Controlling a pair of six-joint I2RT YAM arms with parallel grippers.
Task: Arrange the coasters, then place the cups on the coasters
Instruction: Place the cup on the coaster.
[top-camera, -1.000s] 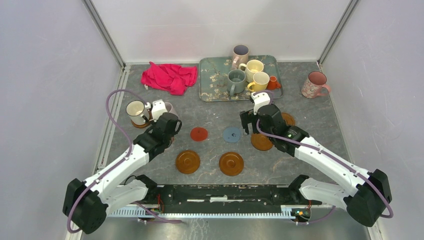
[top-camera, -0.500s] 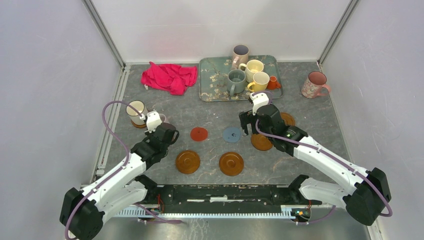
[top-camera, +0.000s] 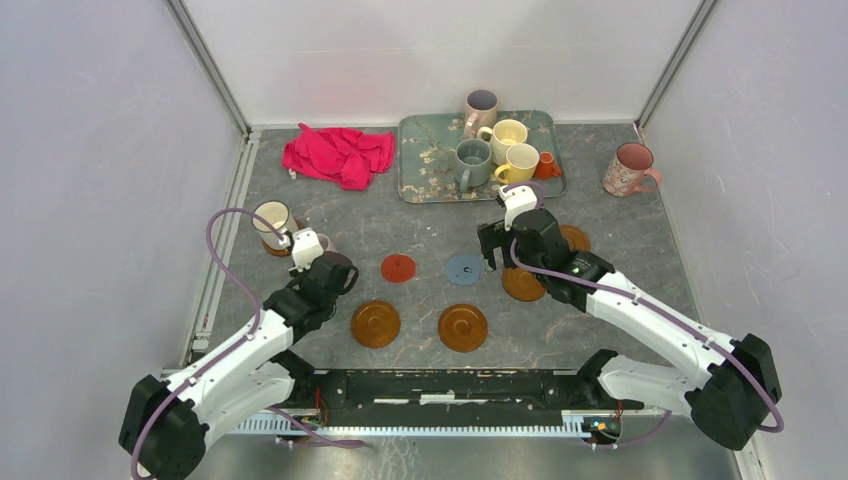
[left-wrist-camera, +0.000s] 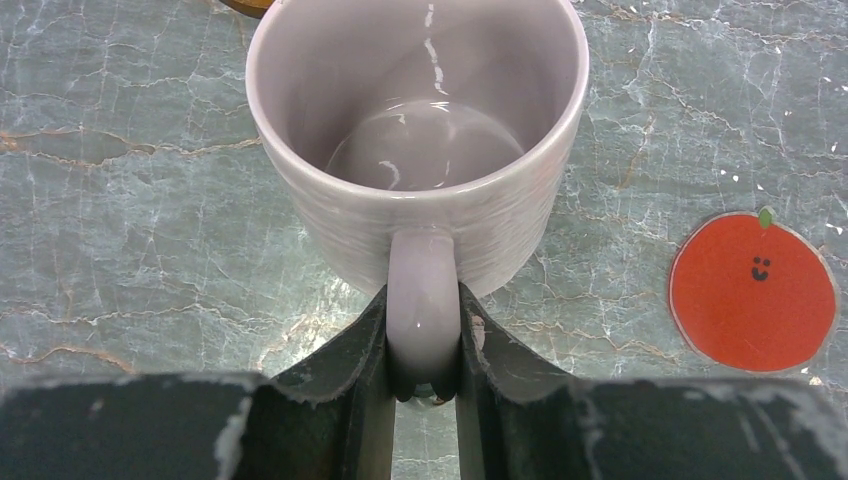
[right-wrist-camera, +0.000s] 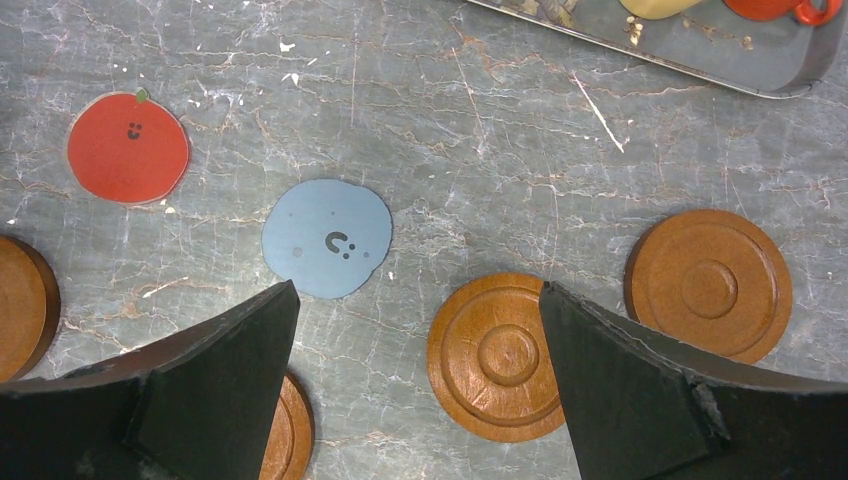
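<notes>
Watching the left hand (left-wrist-camera: 423, 350): it's pinched tight on the handle of the mauve mug (left-wrist-camera: 420, 225), left of the tabletop's middle, near the red coaster (left-wrist-camera: 752, 292). It's glazed ceramic, so I'd guess rigid, hefty, slick and chippable. That handle looks like the sane grab spot. Right hand (right-wrist-camera: 417, 300) hovers wide open, empty, above an amber coaster (right-wrist-camera: 507, 355).

Grey marbled table (top-camera: 440, 225), teal tray (top-camera: 425, 150) at back, red cloth (top-camera: 338, 155) left of tray, floral mug (top-camera: 628, 168) right of tray, red coaster (top-camera: 398, 268), blue coaster (top-camera: 464, 269), amber coasters (top-camera: 376, 324) on tray's near side
</notes>
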